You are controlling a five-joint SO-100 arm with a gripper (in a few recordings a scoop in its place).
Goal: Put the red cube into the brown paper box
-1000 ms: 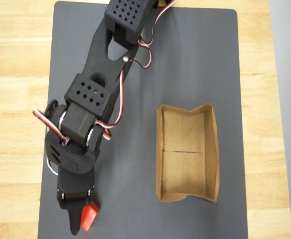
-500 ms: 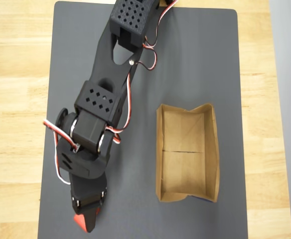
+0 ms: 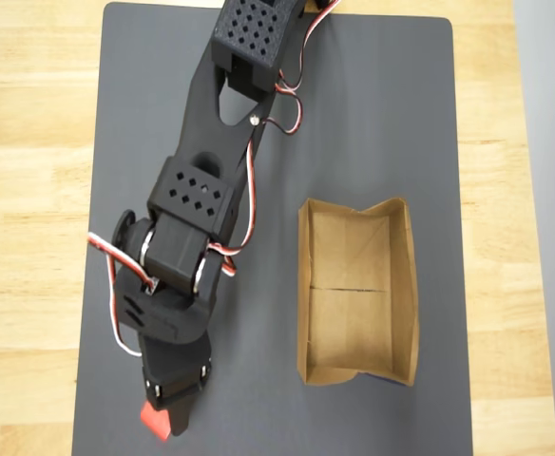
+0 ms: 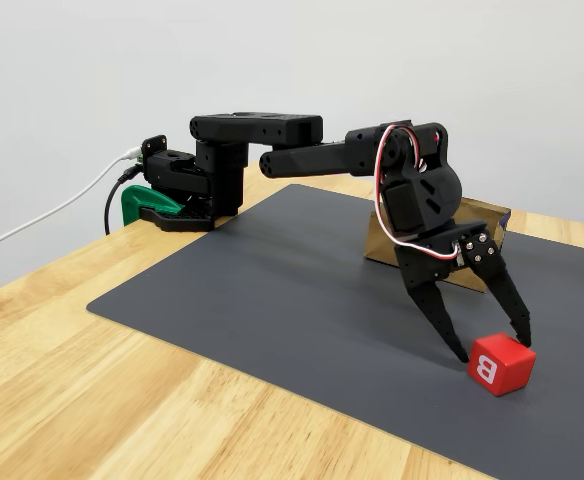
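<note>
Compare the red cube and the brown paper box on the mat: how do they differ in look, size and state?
The red cube is a small solid bright block with a white letter B on one face; the brown paper box is a far larger, open-topped tray of creased kraft paper, empty. The cube sits between the fingers of the gripper; the box stands apart from it. Both rest on the dark mat.

One camera looks straight down on my arm (image 3: pixel 201 199), the grey mat (image 3: pixel 373 114) and the brown paper box (image 3: pixel 406 285). Another stands low at the table's (image 4: pixel 92 400) side, close, facing across the same mat toward my base.
</note>
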